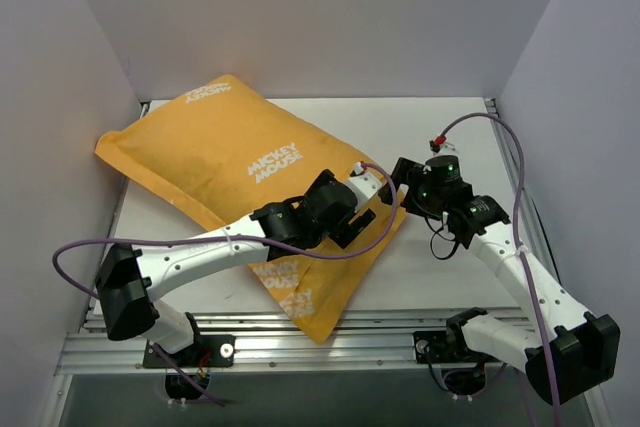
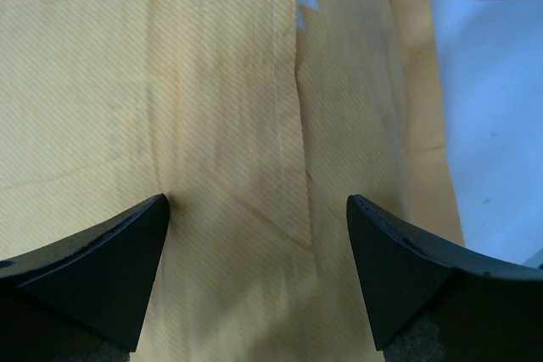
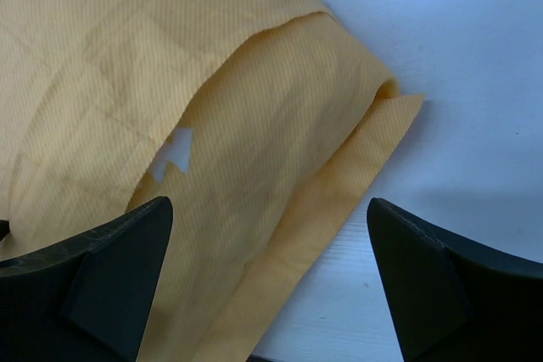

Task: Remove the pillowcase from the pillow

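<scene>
I see pillowcase (image 1: 200, 152) diagonal, long axis far-left to near-centre, left gripper (image 2: 257, 209) open over it, right gripper (image 3: 270, 209) open at its edge

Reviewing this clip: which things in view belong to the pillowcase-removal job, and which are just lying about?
Belongs to the job:
- orange pillowcase
- pillow, hidden inside it
- left pincer, open over the fabric
- right pincer, open at the case's flap edge

Not part of the job:
- white table, only the surface underneath
- purple cable, rig wiring
</scene>
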You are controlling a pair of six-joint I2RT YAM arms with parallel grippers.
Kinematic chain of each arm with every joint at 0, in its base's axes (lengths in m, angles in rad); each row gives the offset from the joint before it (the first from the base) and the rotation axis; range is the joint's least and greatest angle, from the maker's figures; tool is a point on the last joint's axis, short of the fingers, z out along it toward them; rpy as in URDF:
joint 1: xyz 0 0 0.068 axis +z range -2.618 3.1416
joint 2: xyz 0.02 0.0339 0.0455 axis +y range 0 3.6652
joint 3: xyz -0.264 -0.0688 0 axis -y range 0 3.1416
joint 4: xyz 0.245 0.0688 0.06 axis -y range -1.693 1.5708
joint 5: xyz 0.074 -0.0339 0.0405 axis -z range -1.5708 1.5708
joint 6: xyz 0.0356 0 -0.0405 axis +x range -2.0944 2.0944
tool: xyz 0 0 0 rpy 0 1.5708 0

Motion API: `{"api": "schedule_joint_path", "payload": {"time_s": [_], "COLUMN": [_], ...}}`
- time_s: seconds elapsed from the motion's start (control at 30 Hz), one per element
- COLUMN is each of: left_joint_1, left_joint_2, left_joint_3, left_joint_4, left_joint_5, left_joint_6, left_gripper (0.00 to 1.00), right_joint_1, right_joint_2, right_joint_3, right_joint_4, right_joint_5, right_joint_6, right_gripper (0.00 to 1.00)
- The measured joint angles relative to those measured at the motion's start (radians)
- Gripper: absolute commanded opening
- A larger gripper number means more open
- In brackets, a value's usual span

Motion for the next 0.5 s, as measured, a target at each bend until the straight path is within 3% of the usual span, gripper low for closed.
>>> {"api": "schedule_joint_path", "payload": {"time_s": [0.5], "left_joint_1": [-0.011], "left_joint_2": [0.120], "left_joint_3": [0.031], "left_joint_4": [0.060], "left_joint_5": [-0.130], "left_joint_6": [0.111], "left_gripper": [0.94], "right_joint_1": [-0.003], "right_joint_2": [0.082], "right_joint_3": [-0.210], "right_joint_4": [0.302], "right_joint_5": [-0.263], "right_joint_6": [0.133], "right_gripper": [0.91]}}
